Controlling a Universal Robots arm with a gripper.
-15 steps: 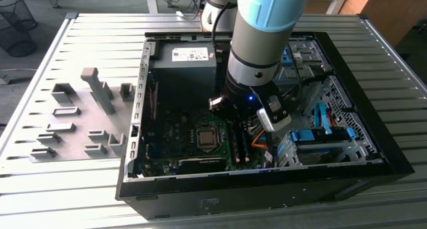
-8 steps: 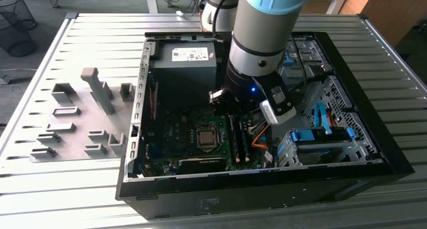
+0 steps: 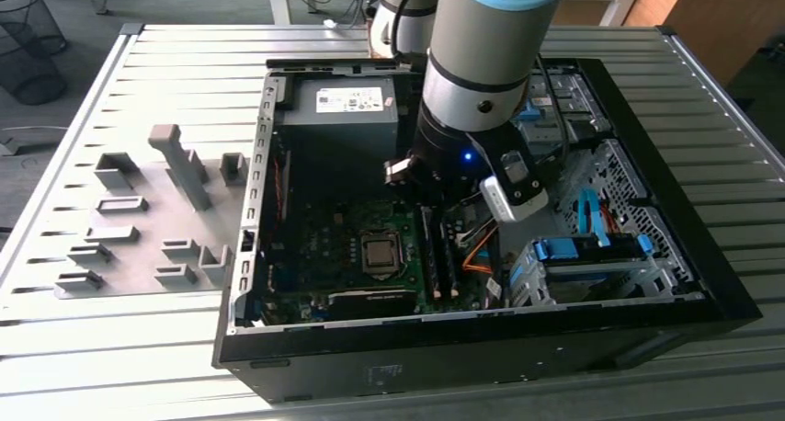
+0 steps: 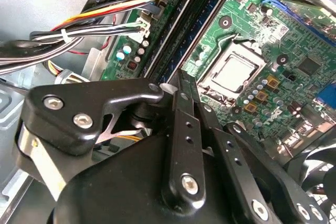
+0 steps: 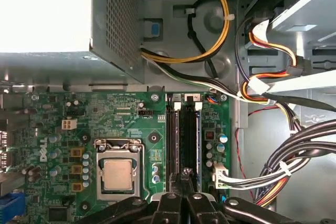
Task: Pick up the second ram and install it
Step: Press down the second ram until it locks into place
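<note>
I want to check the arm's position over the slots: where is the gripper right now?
The gripper is inside the open computer case, directly over the long memory slots on the green motherboard; in the first wrist view, the CPU socket lies beside those slots.

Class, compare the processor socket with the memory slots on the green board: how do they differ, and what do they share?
The processor socket is square; the memory slots are long and narrow. The socket shows a silver centre in a metal frame; the slots are black. The end effector sits over the slots, not the socket. Both are mounted on the green board.
</note>
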